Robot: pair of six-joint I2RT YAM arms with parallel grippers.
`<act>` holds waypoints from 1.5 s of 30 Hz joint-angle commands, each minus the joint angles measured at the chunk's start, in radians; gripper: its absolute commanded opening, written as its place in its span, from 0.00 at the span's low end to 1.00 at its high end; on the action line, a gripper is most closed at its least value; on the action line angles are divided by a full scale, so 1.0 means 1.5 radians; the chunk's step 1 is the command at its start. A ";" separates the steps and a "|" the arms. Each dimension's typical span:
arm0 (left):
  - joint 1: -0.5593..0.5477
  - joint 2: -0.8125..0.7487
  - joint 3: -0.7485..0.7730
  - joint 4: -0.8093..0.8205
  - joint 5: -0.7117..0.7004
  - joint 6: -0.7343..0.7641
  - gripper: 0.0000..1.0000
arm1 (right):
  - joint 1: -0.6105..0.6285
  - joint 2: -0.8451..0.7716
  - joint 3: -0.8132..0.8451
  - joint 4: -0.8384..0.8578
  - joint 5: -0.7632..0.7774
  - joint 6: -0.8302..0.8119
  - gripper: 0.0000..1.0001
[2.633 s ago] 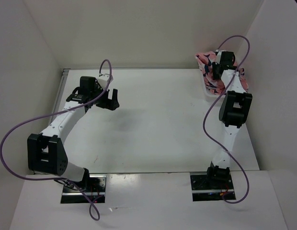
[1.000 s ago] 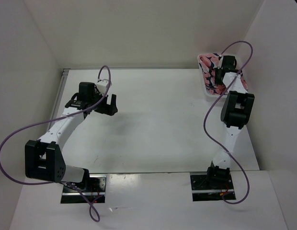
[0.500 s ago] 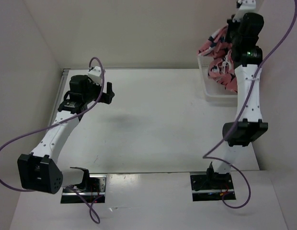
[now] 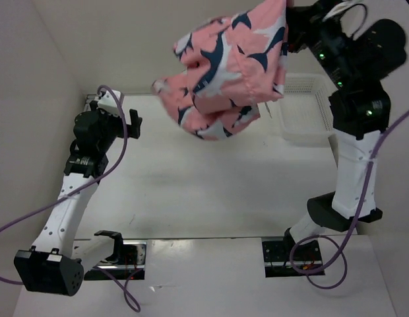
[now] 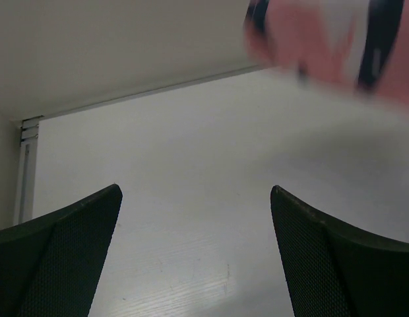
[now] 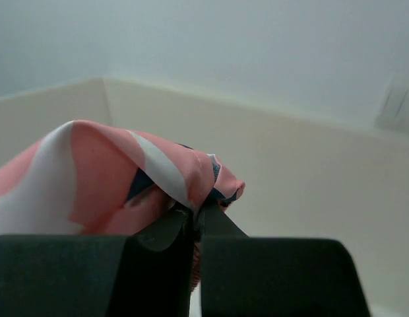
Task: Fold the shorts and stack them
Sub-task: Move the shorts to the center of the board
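Note:
The salmon-pink shorts [image 4: 227,72] with navy-and-white sharks hang bunched in the air, high above the back middle of the table. My right gripper [image 4: 288,33] is shut on their upper edge; in the right wrist view the jaws [image 6: 196,214] pinch a fold of the fabric [image 6: 125,178]. My left gripper [image 4: 128,119] is open and empty, high over the back left of the table. Its wrist view shows both fingers [image 5: 336,257] wide apart and a blurred corner of the shorts [image 5: 330,43] at the top right.
A white mesh basket [image 4: 303,109] stands at the back right of the table [image 4: 211,185], with nothing showing in it. White walls enclose the table at the back and both sides. The right arm [image 4: 353,152] rises tall beside the basket.
My right gripper has lifted the shorts out of the basket and swung them up and left over the table. My left arm has drawn back to the left.

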 commanded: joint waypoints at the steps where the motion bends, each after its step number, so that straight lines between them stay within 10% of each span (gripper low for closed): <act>1: 0.021 -0.019 -0.004 0.052 -0.029 0.002 1.00 | -0.002 0.057 -0.108 -0.062 -0.005 0.079 0.00; 4: 0.041 -0.019 0.005 0.052 -0.029 0.002 1.00 | -0.002 0.084 -0.199 -0.068 0.026 0.122 0.00; 6: 0.047 -0.019 0.012 0.058 -0.029 0.002 1.00 | 0.004 0.111 -0.272 -0.082 0.070 0.145 0.32; 7: 0.047 -0.012 0.012 0.058 -0.029 0.002 1.00 | 0.004 0.122 -0.296 -0.082 0.070 0.151 0.80; 9: 0.047 -0.006 0.012 0.035 -0.021 0.002 1.00 | 0.004 0.151 -0.359 -0.095 0.079 0.151 0.99; 21: -0.095 -0.013 -0.031 -0.304 0.153 0.002 1.00 | 0.004 0.075 -0.602 -0.092 0.269 -0.115 0.90; 30: -0.211 0.143 -0.176 -0.137 -0.076 0.002 1.00 | 0.004 0.123 -0.723 -0.006 0.213 -0.128 0.81; 45: -0.211 0.226 -0.226 -0.086 0.025 0.002 0.83 | -0.009 0.299 -0.693 0.053 0.183 -0.093 0.80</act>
